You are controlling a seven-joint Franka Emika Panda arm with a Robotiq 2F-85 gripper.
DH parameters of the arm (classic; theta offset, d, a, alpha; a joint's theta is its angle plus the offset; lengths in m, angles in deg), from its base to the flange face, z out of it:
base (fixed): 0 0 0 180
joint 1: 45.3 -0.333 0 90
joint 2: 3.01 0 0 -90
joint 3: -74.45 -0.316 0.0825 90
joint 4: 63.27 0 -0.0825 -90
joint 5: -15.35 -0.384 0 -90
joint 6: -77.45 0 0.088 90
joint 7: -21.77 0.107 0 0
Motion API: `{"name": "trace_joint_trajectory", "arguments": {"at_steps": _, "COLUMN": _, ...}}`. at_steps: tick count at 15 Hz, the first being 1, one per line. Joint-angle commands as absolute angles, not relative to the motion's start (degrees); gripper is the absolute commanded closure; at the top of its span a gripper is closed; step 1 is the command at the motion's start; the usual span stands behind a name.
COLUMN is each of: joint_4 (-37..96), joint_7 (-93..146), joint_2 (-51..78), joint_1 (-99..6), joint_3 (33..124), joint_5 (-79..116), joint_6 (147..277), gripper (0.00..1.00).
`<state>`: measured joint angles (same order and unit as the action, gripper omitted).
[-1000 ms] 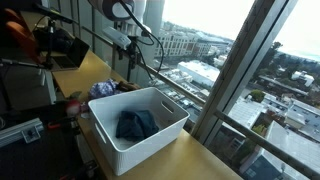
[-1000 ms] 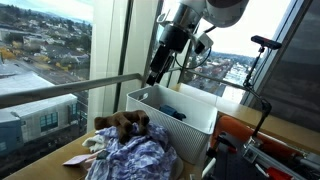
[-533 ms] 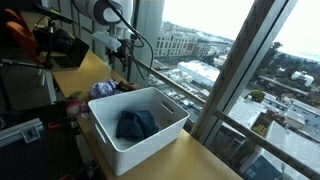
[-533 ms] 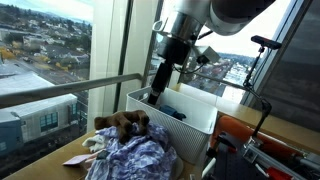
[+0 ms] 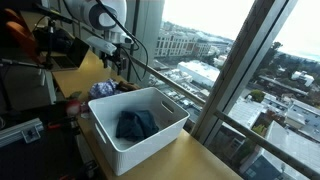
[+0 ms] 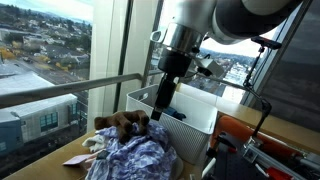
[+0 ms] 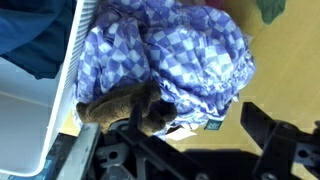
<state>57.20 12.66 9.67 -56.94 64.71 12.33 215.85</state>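
Window glass with a city far below backs a wooden tabletop. Over it the gripper (image 6: 160, 106) hangs with its fingers spread wide, holding nothing. In the wrist view a brown plush toy (image 7: 125, 108) lies at nine o'clock of the gripper, touching a checkered cloth (image 7: 190, 55) at twelve o'clock. A white basket (image 7: 55, 95) stands just beside them, farther toward nine.

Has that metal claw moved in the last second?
Yes. The claw has come down beside the white basket, toward the checked cloth next to it.
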Motion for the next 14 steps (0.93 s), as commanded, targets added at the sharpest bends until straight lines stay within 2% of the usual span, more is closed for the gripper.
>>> {"name": "trace_joint_trajectory", "arguments": {"at_steps": 1, "joint_4": 57.94, "joint_7": 13.93, "joint_2": 10.58, "joint_1": -57.40, "joint_3": 64.04, "joint_5": 15.13, "joint_6": 217.85, "gripper": 0.00}}
{"name": "trace_joint_trajectory", "arguments": {"at_steps": 14, "joint_4": 51.93, "joint_7": 12.49, "joint_2": 17.45, "joint_1": -55.53, "joint_3": 65.84, "joint_5": 19.36, "joint_6": 219.32, "gripper": 0.00}}
